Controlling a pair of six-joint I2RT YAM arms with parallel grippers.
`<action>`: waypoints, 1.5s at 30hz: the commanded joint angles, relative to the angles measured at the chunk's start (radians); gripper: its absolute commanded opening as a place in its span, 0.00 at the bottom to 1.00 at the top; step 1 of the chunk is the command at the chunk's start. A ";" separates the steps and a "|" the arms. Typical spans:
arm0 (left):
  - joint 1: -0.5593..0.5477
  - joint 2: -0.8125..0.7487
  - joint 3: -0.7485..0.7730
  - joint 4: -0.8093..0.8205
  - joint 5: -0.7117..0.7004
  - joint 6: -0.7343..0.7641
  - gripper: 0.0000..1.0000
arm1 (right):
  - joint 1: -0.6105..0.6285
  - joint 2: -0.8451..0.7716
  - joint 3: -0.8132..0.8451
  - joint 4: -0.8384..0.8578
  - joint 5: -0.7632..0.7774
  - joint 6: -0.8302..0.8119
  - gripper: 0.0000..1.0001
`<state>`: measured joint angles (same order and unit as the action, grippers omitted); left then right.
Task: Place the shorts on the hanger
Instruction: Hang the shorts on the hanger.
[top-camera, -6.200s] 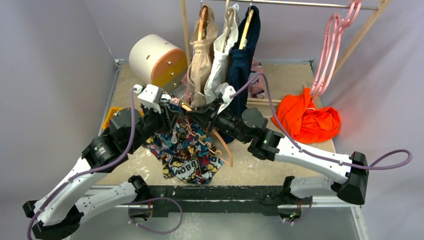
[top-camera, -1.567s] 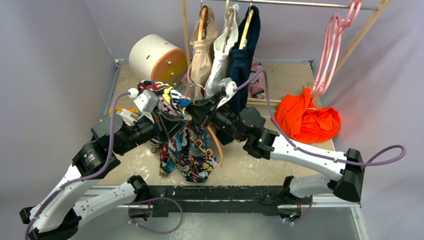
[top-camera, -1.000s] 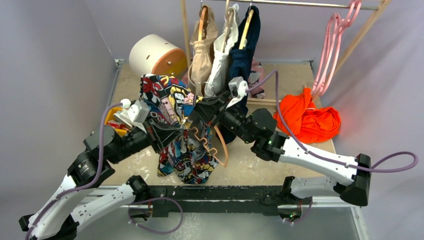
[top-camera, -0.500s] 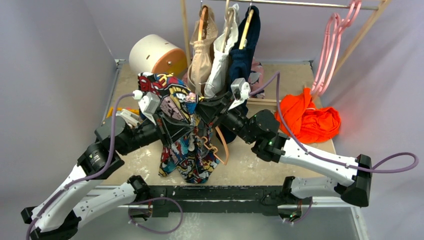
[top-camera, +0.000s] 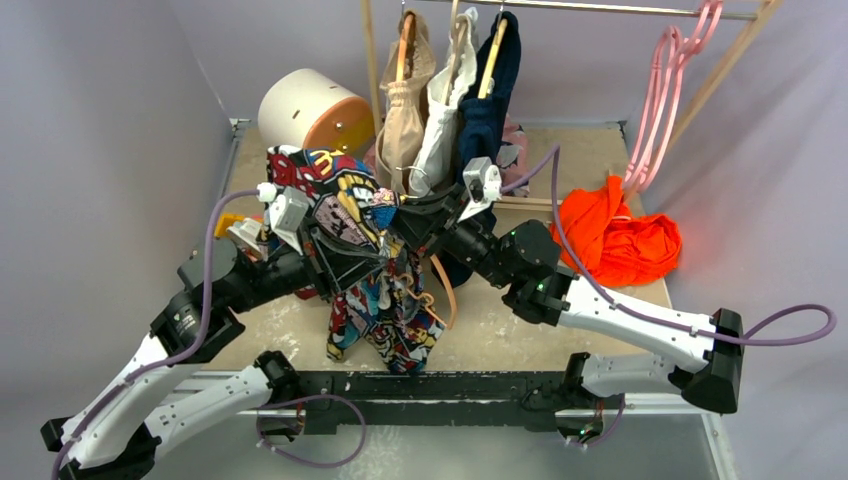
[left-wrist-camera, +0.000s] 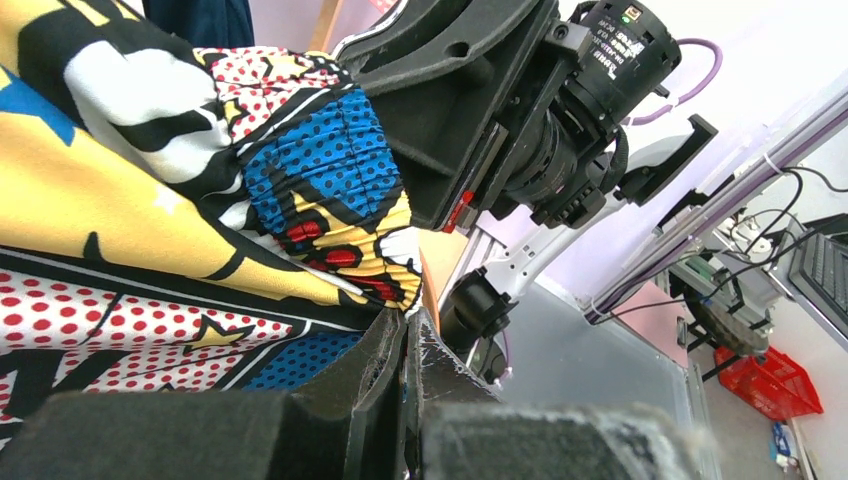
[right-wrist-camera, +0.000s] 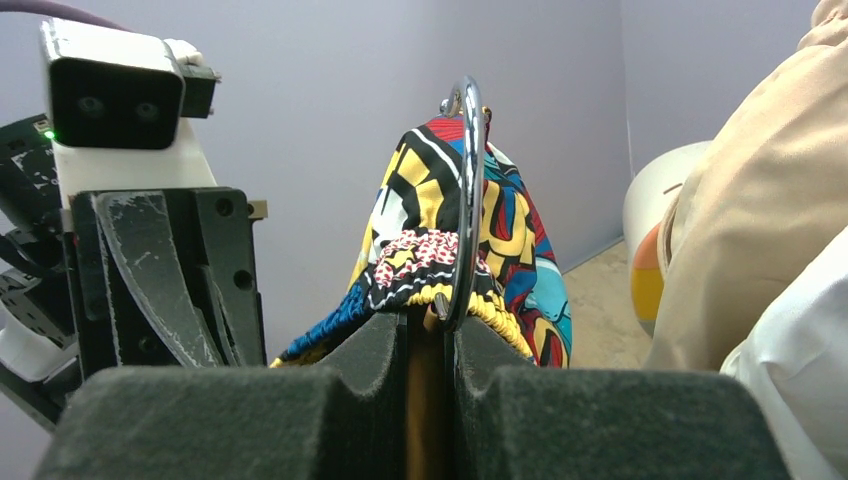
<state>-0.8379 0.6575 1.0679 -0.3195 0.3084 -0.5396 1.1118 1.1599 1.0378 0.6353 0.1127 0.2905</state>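
Take the three hung garments at the back as the mark. To their left lies a white-and-orange drum, close to the side wall, so that flank is tight. In front of them and slightly left, the left gripper is pinched closed on a gathered edge of the shorts and holds them raised. The cloth drapes behind the gripper, and its lower end hangs near the front edge of the table; whether it touches the top I cannot tell. Directly before the garments, the right gripper is clamped on the neck of the hanger. The silver hook stands upright with the shorts' waistband bunched at its base. To the right, bare tabletop lies open between the garments and a crumpled orange garment, which sits under the pink hangers. The shorts show a comic print of red dots, blue dots, yellow panels and black outlines, with a puckered elastic waist.
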 joint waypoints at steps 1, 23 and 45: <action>0.002 -0.018 -0.023 0.025 0.067 -0.021 0.00 | -0.003 -0.037 0.002 0.158 -0.006 -0.005 0.00; 0.002 -0.113 0.246 -0.239 -0.085 0.215 0.74 | -0.004 -0.185 -0.095 0.156 -0.070 -0.088 0.00; 0.002 0.232 0.430 -0.331 0.168 0.456 0.75 | -0.004 -0.444 -0.123 -0.458 -0.317 -0.203 0.00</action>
<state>-0.8379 0.8810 1.5208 -0.6502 0.3508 -0.1226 1.1114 0.7502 0.9073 0.1776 -0.1570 0.1169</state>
